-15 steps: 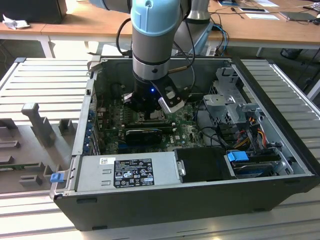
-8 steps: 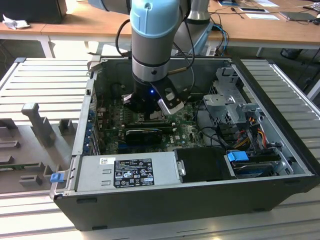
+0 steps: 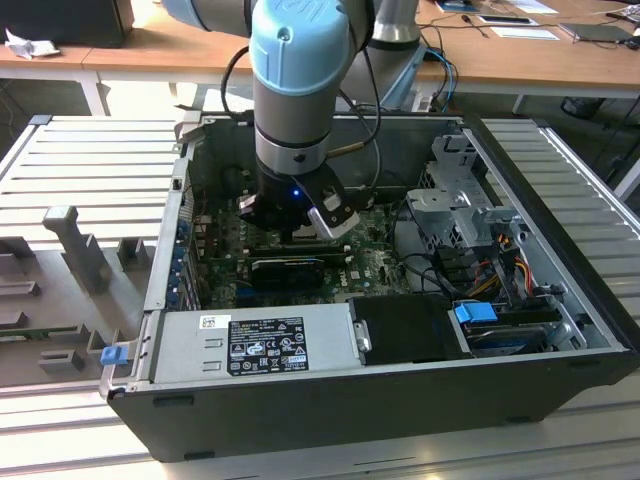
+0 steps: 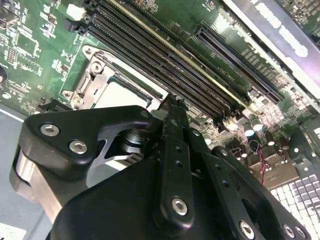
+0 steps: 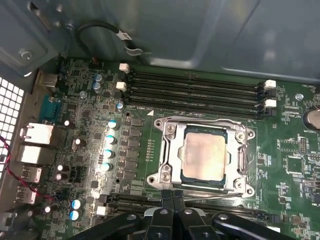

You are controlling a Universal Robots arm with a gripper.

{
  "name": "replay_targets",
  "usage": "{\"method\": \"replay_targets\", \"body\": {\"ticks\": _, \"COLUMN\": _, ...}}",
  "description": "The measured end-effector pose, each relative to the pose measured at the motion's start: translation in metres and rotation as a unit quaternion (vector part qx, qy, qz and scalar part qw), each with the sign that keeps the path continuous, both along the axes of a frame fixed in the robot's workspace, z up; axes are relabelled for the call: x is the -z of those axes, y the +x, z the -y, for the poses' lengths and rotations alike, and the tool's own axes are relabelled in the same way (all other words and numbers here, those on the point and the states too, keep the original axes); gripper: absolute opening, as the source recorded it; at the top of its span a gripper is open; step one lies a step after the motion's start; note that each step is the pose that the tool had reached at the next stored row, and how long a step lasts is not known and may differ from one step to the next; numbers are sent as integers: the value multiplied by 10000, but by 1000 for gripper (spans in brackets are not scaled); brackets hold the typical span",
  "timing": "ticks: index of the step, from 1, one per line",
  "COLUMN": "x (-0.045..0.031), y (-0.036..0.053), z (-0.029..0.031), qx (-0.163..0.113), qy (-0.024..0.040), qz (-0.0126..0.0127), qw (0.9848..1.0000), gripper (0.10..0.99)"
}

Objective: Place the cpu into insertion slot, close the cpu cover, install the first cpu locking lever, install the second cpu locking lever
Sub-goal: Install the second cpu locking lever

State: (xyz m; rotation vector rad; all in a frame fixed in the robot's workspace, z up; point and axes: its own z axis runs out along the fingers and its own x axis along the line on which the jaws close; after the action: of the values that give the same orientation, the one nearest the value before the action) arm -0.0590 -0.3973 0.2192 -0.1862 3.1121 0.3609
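The gripper (image 5: 172, 200) sits low inside the open computer case (image 3: 560, 400), its black fingers (image 5: 165, 210) pressed together with nothing between them. In the first wrist view their tips meet right at the near edge of the insertion slot (image 5: 172, 131), touching or just above a thin metal lever (image 5: 220, 196) that runs along that edge; which of the two cannot be told. In the second wrist view the same closed gripper (image 4: 172, 102) reaches the rim of the socket.

The cpu (image 5: 204, 155) lies flat in the slot, its dull silver top facing up. The cpu cover (image 5: 170, 160), a silver frame with a square window, lies down around the chip and frames it on all sides. Whether the levers are latched cannot be made out.

Beyond the socket, four long black memory slots (image 5: 195, 90) run parallel to its far edge, and a row of small capacitors (image 5: 110, 145) stands beside it on the green motherboard (image 5: 80, 120).

In the exterior view the arm (image 3: 300, 70) comes down from the top centre of the frame into the case, with the gripper (image 3: 300, 232) over the board. A grey power supply (image 3: 255, 345) fills the lower front of the case, and a metal drive cage (image 3: 465, 205) stands at the exterior view's right.
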Motion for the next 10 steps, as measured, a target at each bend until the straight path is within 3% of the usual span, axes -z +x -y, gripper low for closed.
{"method": "replay_targets", "body": {"ticks": 3, "x": 70, "y": -2, "z": 11, "qx": -94, "qy": 54, "qz": -1, "qw": 9999, "gripper": 106}}
{"method": "replay_targets", "body": {"ticks": 6, "x": 99, "y": -36, "z": 77, "qx": -128, "qy": 156, "qz": 6, "qw": 9998, "gripper": 106}}
{"method": "replay_targets", "body": {"ticks": 7, "x": 103, "y": -52, "z": 99, "qx": -129, "qy": 219, "qz": 9, "qw": 9997, "gripper": 106}}
{"method": "replay_targets", "body": {"ticks": 10, "x": 127, "y": -80, "z": 140, "qx": -133, "qy": 306, "qz": 17, "qw": 9994, "gripper": 106}}
